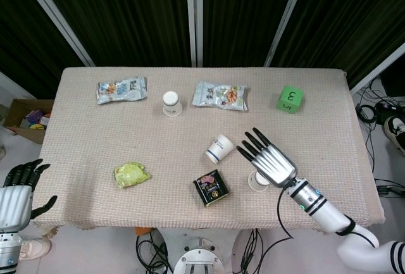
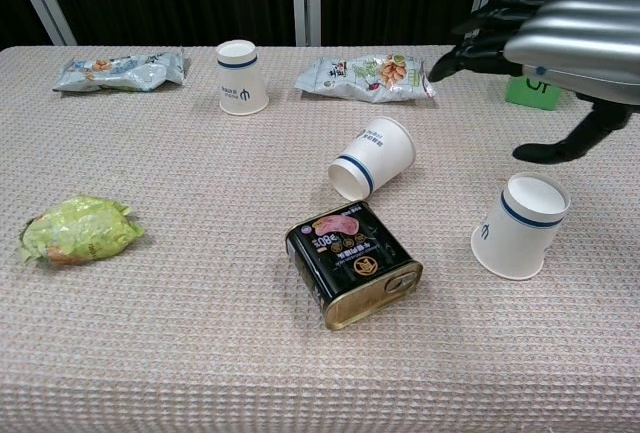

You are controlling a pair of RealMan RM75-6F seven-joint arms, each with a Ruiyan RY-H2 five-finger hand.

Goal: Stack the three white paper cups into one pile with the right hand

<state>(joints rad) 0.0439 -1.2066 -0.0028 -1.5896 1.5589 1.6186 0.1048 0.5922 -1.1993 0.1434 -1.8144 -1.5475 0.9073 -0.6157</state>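
Observation:
Three white paper cups lie apart on the table. One cup [image 1: 171, 103] [image 2: 242, 78] stands upside down at the back. A second cup [image 1: 219, 148] [image 2: 373, 158] lies on its side in the middle. The third cup [image 2: 521, 226] [image 1: 254, 180] stands upside down and tilted at the front right. My right hand [image 1: 266, 157] [image 2: 560, 48] hovers above the third cup, fingers spread, holding nothing. My left hand [image 1: 18, 188] stays off the table's front left corner, empty with its fingers apart.
A black tin [image 1: 211, 187] [image 2: 353, 263] lies in front of the sideways cup. A green crumpled packet [image 1: 131, 174] sits at the left. Two snack bags [image 1: 121, 89] [image 1: 220, 95] and a green cube [image 1: 290, 99] line the back of the table [image 1: 95, 141].

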